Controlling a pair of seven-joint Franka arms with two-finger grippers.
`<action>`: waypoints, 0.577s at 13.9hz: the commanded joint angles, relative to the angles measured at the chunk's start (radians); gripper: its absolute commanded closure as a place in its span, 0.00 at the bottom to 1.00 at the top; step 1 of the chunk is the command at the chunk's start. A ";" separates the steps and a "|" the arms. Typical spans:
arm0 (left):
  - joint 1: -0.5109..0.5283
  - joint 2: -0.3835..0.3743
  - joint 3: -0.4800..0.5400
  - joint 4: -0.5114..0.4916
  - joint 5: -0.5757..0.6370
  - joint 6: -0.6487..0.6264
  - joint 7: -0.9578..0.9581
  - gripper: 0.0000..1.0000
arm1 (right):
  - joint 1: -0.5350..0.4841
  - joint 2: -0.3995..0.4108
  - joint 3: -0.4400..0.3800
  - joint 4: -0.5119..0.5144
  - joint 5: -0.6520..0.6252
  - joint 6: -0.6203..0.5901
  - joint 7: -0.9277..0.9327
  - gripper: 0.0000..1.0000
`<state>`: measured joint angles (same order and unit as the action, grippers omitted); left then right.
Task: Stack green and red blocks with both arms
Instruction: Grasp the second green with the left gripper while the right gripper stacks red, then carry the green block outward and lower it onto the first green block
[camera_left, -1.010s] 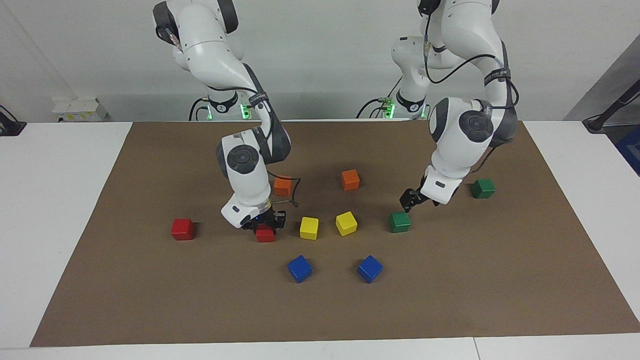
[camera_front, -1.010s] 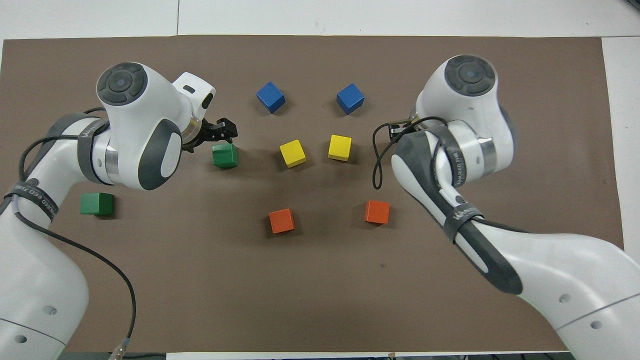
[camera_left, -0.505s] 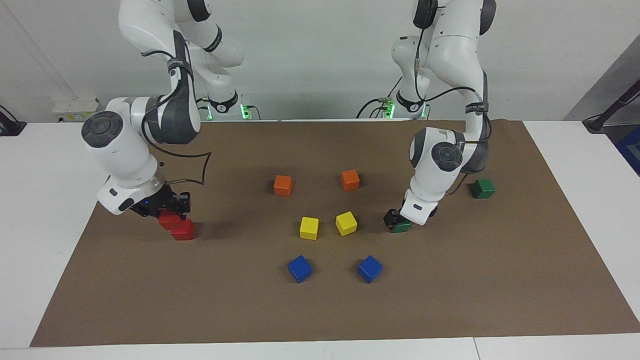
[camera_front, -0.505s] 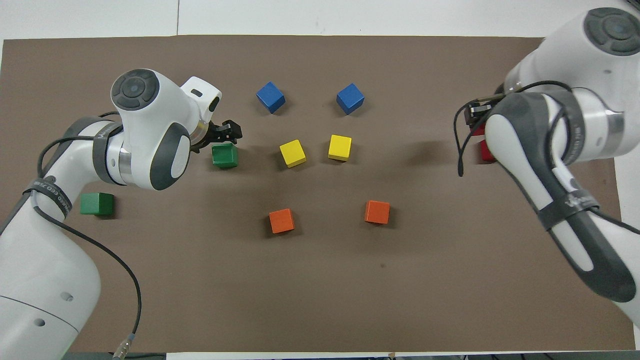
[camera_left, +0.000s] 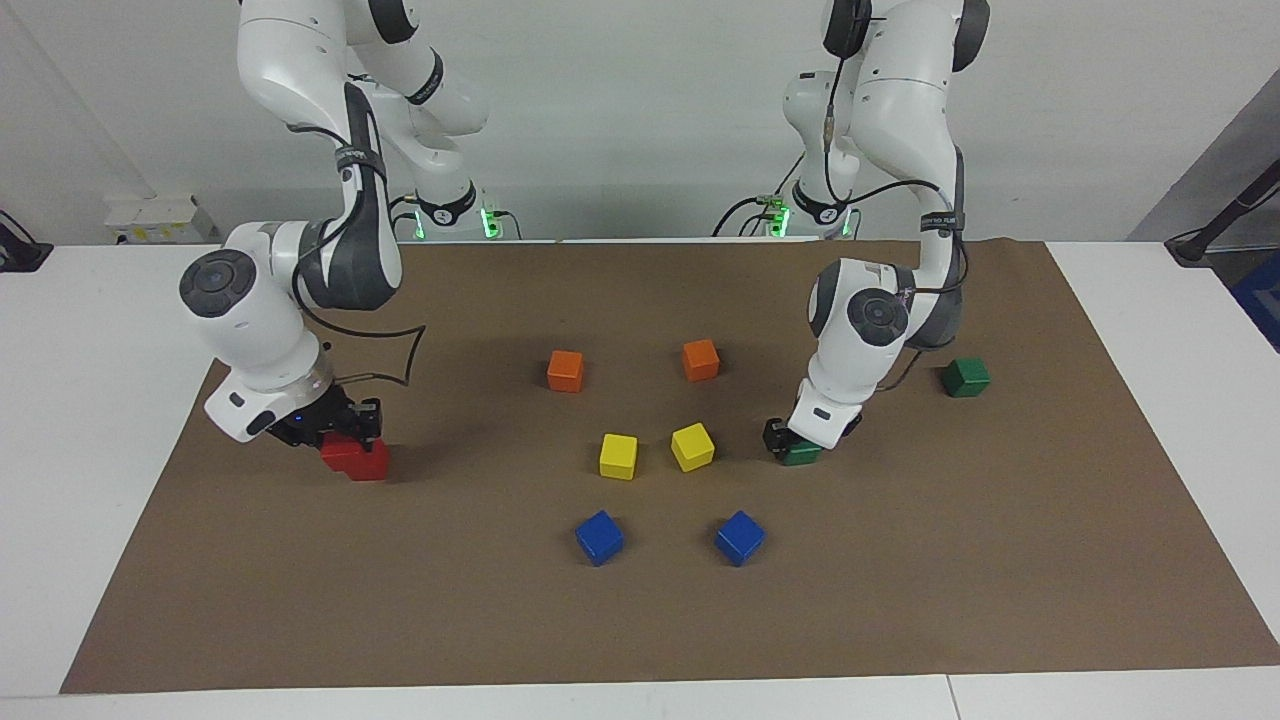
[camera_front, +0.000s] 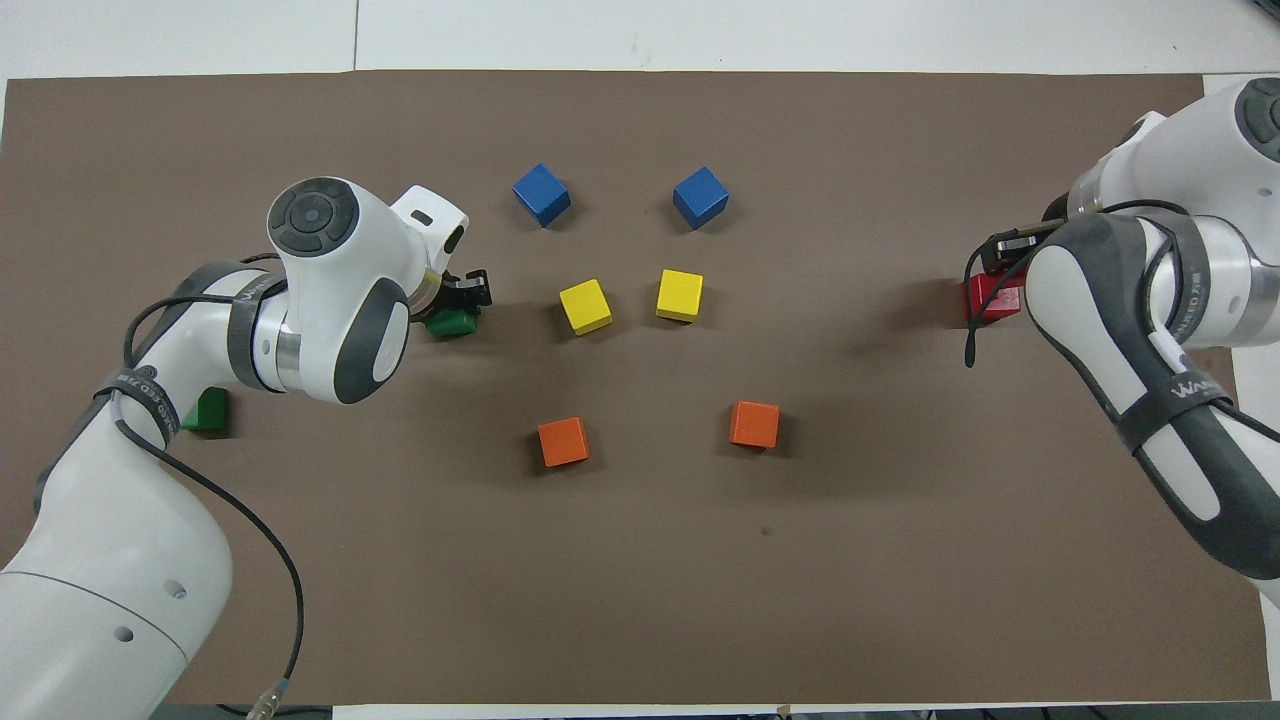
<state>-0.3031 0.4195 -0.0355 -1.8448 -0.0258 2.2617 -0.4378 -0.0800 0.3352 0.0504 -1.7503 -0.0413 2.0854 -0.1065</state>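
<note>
While the red pair is coming together: the right gripper (camera_left: 340, 432), low in the middle band of the facing frame at the right arm's end, is clamping the carried red block (camera_left: 338, 452) and holding it close to the resting red block (camera_left: 370, 462).
Red overlap: the two reds are merging into one patch, so whether the carried one is sitting on top, only beside or still being held above cannot be told.
Left gripper (camera_left: 785, 440): it is standing right down on the near green block (camera_left: 803, 456) in the frame's middle band. Whether it is gripping cannot be told.
Spare green block (camera_left: 966, 377): it is lying higher in the frame, near the left arm's end of the surface (camera_left: 900, 580).
Doing it well: the right arm is probably needing to square the carried block flat over its partner before letting go, and the left arm to centre on the green one before lifting.
Facing view: it is showing both reds and the whole spare green.
Overhead view: the arms are hiding most of these, yet it is showing the left gripper's tips past the green block's top.
</note>
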 joint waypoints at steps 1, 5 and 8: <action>-0.002 -0.021 0.014 0.018 0.027 -0.074 0.008 1.00 | -0.012 -0.039 0.005 -0.067 0.004 0.045 -0.013 1.00; 0.096 -0.137 0.008 0.035 0.023 -0.226 0.057 1.00 | -0.021 -0.054 0.005 -0.136 0.004 0.120 -0.012 1.00; 0.232 -0.252 0.012 0.023 0.018 -0.384 0.284 1.00 | -0.026 -0.059 0.005 -0.144 0.004 0.119 -0.013 1.00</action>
<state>-0.1626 0.2657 -0.0170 -1.7828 -0.0167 1.9576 -0.2779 -0.0869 0.3177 0.0446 -1.8465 -0.0413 2.1818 -0.1065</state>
